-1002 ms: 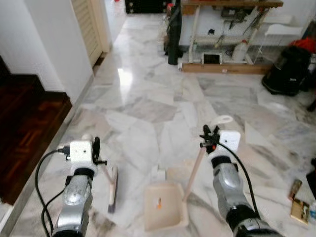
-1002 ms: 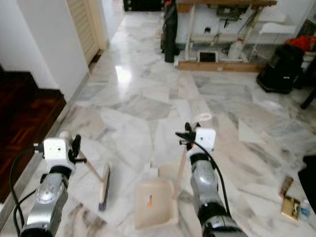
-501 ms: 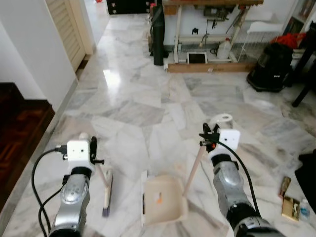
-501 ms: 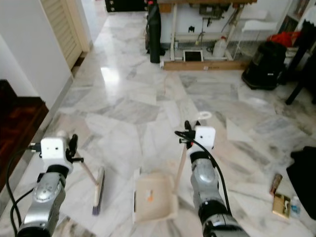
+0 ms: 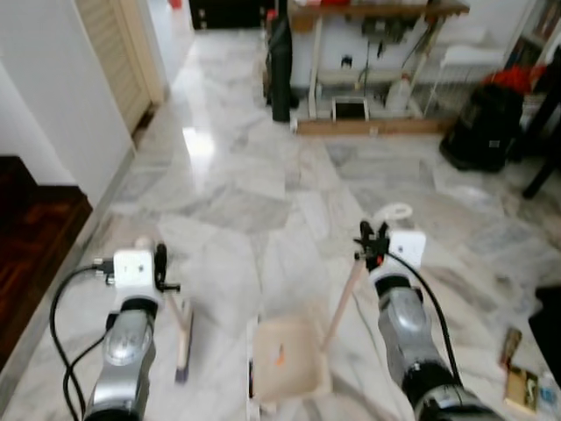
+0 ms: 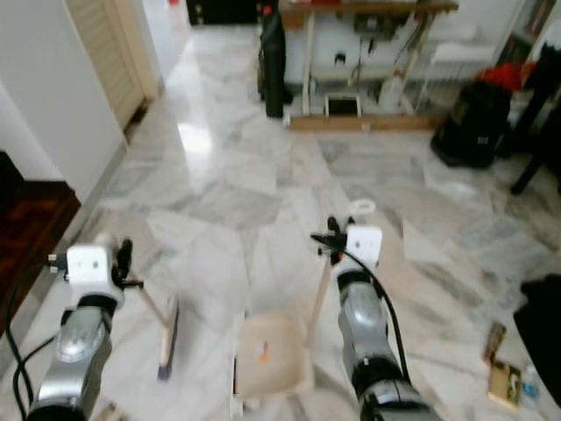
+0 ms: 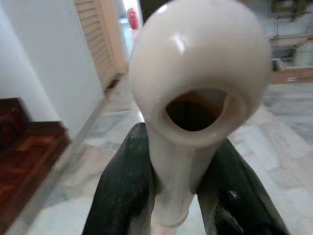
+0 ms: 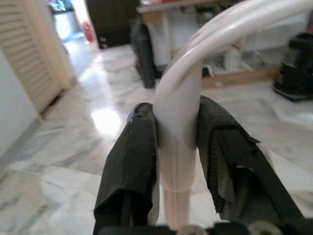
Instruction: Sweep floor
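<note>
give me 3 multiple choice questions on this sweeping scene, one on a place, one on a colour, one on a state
1. Where is the dustpan?
A. on the floor between the two arms
B. on the wooden stair
C. under the far table

2. What colour is the speck in the dustpan?
A. blue
B. orange
C. green

3. How is the left pincer?
A. open, holding nothing
B. shut on the broom handle
C. resting on the floor

Answers: 1 A, it lies on the marble between the arms; 2 B, the speck looks orange; 3 B, both black fingers press the white handle.

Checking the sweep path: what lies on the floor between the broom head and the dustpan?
In the left eye view, bare marble floor and a white object right beside the dustpan lie between the broom head and the dustpan.
</note>
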Robot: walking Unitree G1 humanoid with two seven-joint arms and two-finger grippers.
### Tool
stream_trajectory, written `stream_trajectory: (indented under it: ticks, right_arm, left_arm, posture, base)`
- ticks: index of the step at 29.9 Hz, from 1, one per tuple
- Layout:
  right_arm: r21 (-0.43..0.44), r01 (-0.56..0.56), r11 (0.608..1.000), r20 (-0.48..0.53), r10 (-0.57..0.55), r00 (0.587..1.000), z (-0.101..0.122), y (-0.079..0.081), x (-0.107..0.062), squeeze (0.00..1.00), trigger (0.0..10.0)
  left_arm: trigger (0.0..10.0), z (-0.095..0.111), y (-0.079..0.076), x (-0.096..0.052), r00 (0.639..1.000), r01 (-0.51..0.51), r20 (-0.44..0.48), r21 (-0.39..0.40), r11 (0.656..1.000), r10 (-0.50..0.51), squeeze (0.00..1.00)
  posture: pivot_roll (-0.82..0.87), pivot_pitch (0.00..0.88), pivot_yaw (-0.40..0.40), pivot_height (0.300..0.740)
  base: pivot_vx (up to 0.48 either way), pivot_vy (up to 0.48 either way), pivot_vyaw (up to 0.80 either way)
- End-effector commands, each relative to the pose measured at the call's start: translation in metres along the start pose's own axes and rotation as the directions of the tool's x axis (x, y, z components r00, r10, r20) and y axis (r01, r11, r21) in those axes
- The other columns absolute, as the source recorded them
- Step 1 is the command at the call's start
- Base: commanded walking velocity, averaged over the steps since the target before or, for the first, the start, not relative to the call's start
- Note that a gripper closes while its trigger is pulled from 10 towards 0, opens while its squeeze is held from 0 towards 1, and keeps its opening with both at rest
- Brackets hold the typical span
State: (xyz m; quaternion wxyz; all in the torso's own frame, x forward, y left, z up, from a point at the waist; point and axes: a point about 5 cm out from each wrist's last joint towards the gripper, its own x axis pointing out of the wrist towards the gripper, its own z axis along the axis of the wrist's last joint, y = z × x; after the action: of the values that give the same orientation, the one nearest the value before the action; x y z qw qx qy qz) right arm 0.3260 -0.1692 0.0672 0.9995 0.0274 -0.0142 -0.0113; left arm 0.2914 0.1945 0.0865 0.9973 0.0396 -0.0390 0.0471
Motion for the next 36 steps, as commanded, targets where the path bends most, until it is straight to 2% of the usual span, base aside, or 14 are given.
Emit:
stream_trajectory:
  ticks: [1, 22, 30, 36]
  right_arm:
    - [0.005, -0.022, 1.000, 0.075, 0.022, 0.997, 0.017, 0.009, 0.010, 0.00, 10.0]
    - [-0.040, 0.010, 0.999, 0.039, -0.008, 0.999, 0.009, -0.003, 0.006, 0.00, 10.0]
    - [-0.134, 0.018, 0.991, 0.028, -0.014, 0.999, 0.007, -0.005, 0.005, 0.00, 10.0]
    - [-0.146, 0.019, 0.989, 0.012, -0.018, 1.000, 0.003, -0.002, 0.004, 0.00, 10.0]
  left_arm:
    - [10.0, 0.012, 0.005, 0.004, 0.998, -0.005, 0.059, 0.009, 1.000, 0.004, 0.00]
    - [10.0, 0.007, 0.000, -0.001, 0.998, 0.049, 0.034, 0.005, 0.999, -0.049, 0.00]
    - [10.0, 0.005, -0.001, -0.004, 0.997, 0.071, 0.016, 0.004, 0.997, -0.071, 0.00]
    - [10.0, 0.004, 0.000, -0.008, 0.997, 0.083, 0.008, 0.007, 0.997, -0.083, 0.00]
  posture:
    - [-0.02, 0.000, 0.034, 0.740]
    - [-0.01, 0.000, 0.045, 0.740]
    - [-0.01, 0.030, 0.048, 0.740]
    - [0.01, 0.054, 0.046, 0.740]
  base:
    - [0.292, 0.000, 0.00]
    - [0.000, 0.000, 0.00]
    - [0.000, 0.000, 0.00]
    - [0.000, 0.000, 0.00]
